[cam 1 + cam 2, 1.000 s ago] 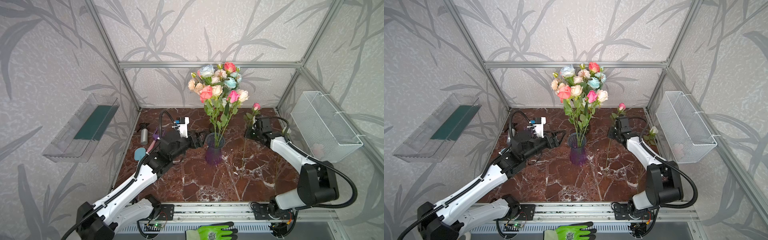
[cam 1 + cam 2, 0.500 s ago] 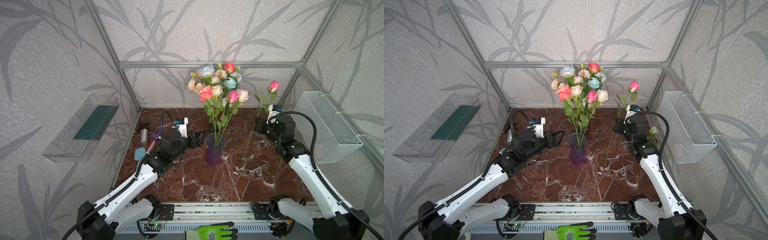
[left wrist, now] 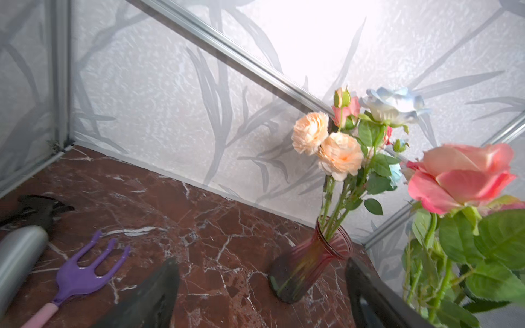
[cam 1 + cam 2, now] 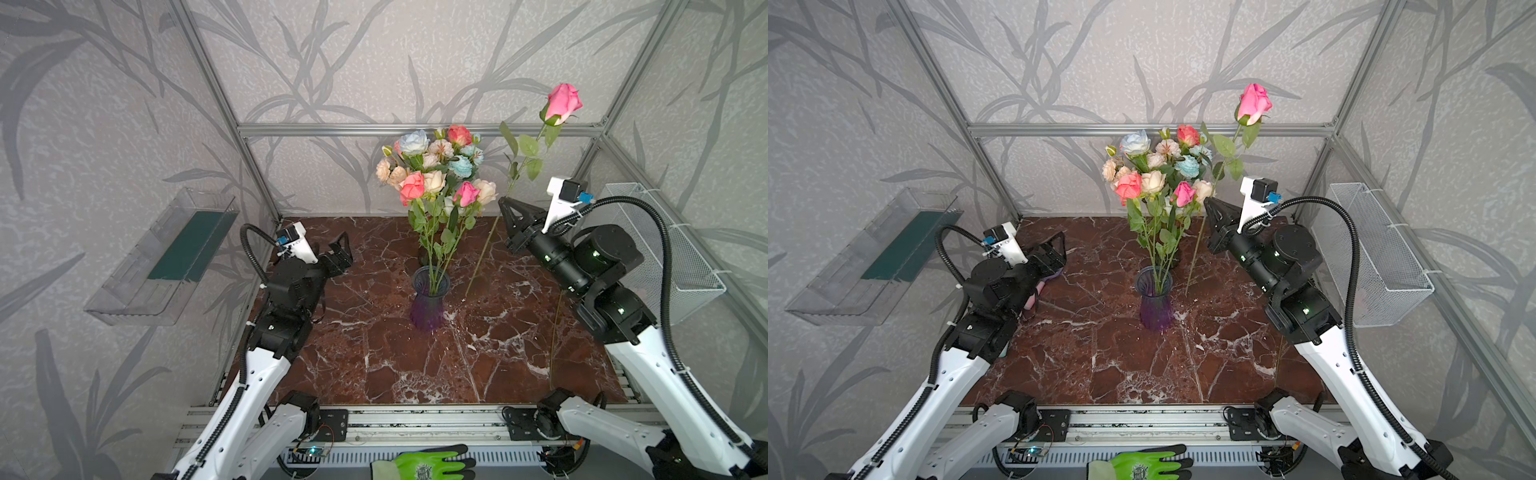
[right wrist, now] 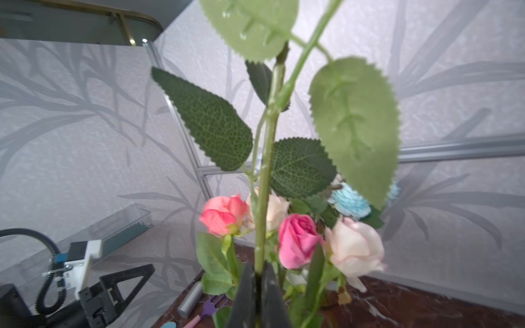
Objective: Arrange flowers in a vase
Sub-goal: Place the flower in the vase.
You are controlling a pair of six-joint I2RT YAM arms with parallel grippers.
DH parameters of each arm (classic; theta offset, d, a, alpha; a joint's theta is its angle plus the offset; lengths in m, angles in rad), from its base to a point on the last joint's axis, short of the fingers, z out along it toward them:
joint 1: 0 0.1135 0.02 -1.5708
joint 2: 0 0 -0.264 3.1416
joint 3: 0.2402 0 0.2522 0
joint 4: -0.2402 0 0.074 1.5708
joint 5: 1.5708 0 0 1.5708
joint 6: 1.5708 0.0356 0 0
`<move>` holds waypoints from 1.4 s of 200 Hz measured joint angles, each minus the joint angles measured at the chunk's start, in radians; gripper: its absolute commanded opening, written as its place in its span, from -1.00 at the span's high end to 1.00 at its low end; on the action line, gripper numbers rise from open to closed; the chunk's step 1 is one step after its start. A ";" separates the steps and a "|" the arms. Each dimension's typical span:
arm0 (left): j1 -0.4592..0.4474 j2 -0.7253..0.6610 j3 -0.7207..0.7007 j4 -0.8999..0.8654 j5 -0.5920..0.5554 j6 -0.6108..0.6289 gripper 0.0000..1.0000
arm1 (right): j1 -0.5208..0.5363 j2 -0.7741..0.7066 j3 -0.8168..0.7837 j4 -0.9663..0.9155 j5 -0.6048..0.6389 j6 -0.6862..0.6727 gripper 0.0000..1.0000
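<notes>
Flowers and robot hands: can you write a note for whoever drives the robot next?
Left gripper: open, empty, away from the vases.
Right gripper: shut on the pink rose, held upright beside the bunch, not in a vase.
Done: bunch stands in the purple vase and a red vase behind it.
Left: put the rose in; a loose stem lies on the table by the right arm.

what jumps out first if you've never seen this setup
A lone pink rose rises above everything else, its long stem pinched in the right tool, just right of the vase. At the middle of the marble table, a full bouquet of coral, peach, cream and pale blue heads stands in a purple vase.
</notes>
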 measured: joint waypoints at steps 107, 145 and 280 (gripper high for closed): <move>0.070 0.077 -0.043 0.108 0.142 -0.140 -0.85 | 0.141 0.289 0.099 0.203 -0.019 -0.115 1.00; 0.070 0.153 -0.062 0.208 0.284 -0.232 -0.85 | 0.146 0.290 0.003 0.267 -0.019 -0.099 1.00; -0.111 0.344 -0.099 0.386 0.500 -0.396 -0.82 | 0.233 0.156 -0.323 0.246 0.055 -0.002 0.30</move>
